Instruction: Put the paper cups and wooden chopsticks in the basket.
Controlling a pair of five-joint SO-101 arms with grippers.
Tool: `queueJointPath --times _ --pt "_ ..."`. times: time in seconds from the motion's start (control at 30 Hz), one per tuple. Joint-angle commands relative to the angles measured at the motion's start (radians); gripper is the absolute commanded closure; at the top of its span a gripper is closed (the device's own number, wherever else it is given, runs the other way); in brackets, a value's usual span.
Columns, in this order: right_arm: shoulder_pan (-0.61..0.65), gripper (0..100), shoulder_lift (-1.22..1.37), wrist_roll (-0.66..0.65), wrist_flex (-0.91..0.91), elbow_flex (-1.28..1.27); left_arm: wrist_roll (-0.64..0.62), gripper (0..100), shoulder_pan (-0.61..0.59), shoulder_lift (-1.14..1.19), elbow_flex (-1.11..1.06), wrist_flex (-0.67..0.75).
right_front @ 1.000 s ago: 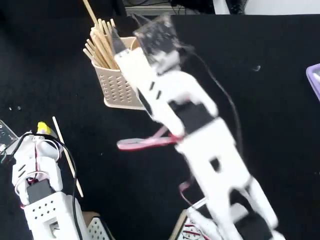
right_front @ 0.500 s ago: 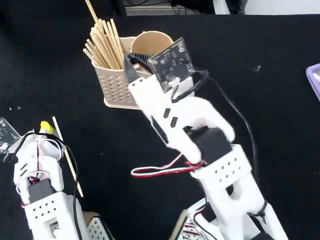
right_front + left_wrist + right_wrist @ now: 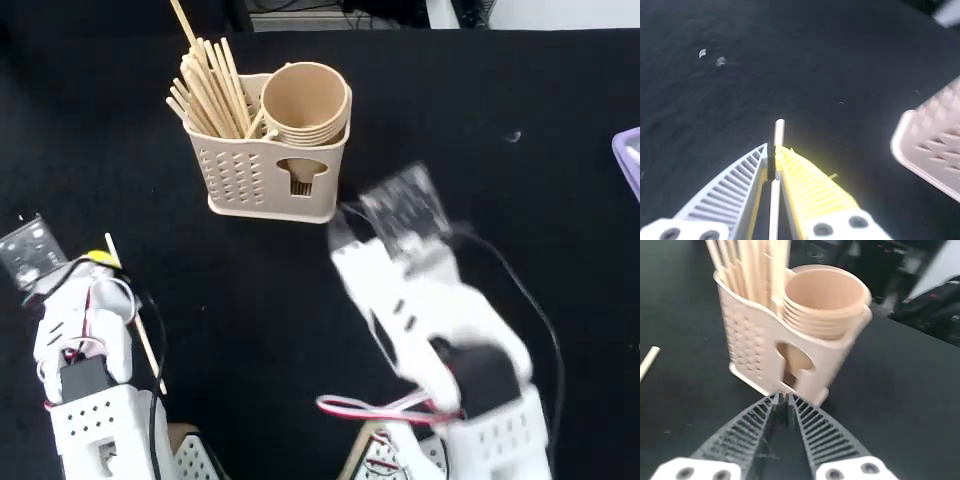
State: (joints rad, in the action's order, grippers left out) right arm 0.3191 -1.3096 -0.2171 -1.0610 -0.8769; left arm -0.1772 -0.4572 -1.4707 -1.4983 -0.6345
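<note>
Everywhere, matt black tabletop (image 3: 520, 260), with dim room clutter past its far edge and a purple corner (image 3: 629, 160) at one side. Toward the far side, upright: beige perforated plastic basket (image 3: 268, 185), holding a nested stack of tan paper cups (image 3: 305, 100) beside a bundle of pale wooden chopsticks (image 3: 205, 90). Ribbed yellow-and-white left gripper (image 3: 774, 152), pinching one loose wooden chopstick (image 3: 778, 131), apart from the basket. Ribbed black right gripper (image 3: 786, 401), pressed together on nothing, facing the basket.
</note>
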Motion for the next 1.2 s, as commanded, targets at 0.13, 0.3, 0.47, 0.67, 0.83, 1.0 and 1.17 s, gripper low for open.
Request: queueJointPath --times 0.13,0.3,0.47,0.67,0.83,1.0,1.17 --pt "-0.184 98.7 -0.510 -0.008 -0.040 -0.395 0.233 97 0.302 -0.008 0.209 -0.290" --pt "-0.201 98.7 -0.567 0.120 -0.038 -0.522 0.235 97 0.383 -0.008 0.216 -0.336" --pt "-0.206 98.7 -0.558 0.172 -0.041 -0.633 0.239 97 0.469 -0.008 0.214 -0.338" --pt "-0.324 98.7 -0.558 0.180 -0.086 -0.765 0.233 97 0.443 -0.008 0.206 -0.517" --pt "-0.342 98.7 -0.558 0.178 -0.203 -0.806 0.235 97 0.306 -0.009 0.202 -0.529" --pt "-0.348 98.7 -0.558 0.176 -0.232 -0.809 0.235 97 0.294 -0.014 0.202 -0.643" --pt "-0.348 98.7 -0.558 0.175 -0.232 -0.809 0.233 97 0.294 -0.141 0.242 -0.778"
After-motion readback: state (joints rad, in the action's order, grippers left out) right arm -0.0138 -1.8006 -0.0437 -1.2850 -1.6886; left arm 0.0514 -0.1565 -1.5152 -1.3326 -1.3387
